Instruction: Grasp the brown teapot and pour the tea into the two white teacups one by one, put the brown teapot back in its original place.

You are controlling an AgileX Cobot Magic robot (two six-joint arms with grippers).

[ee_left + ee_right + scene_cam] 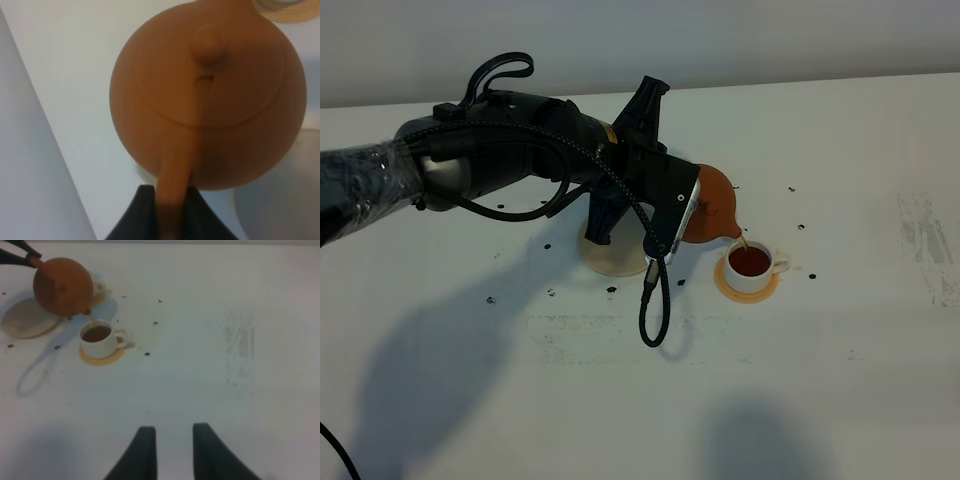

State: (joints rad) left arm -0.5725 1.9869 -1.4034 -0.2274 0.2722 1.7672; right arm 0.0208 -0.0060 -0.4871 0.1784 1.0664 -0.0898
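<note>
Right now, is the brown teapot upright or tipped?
Tipped. The brown teapot, held by the left gripper, leans spout-down, and a thin stream of tea runs into the teacup.

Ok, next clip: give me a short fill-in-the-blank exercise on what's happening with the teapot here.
1. The left end effector holds the brown teapot by its ____.
2. Tea streams from the spout into a white teacup standing on an ____ coaster.
3. The beige coaster under the arm has ____ standing on it.
4. The right end effector holds ____.

Missing words: handle; orange; nothing; nothing
</note>
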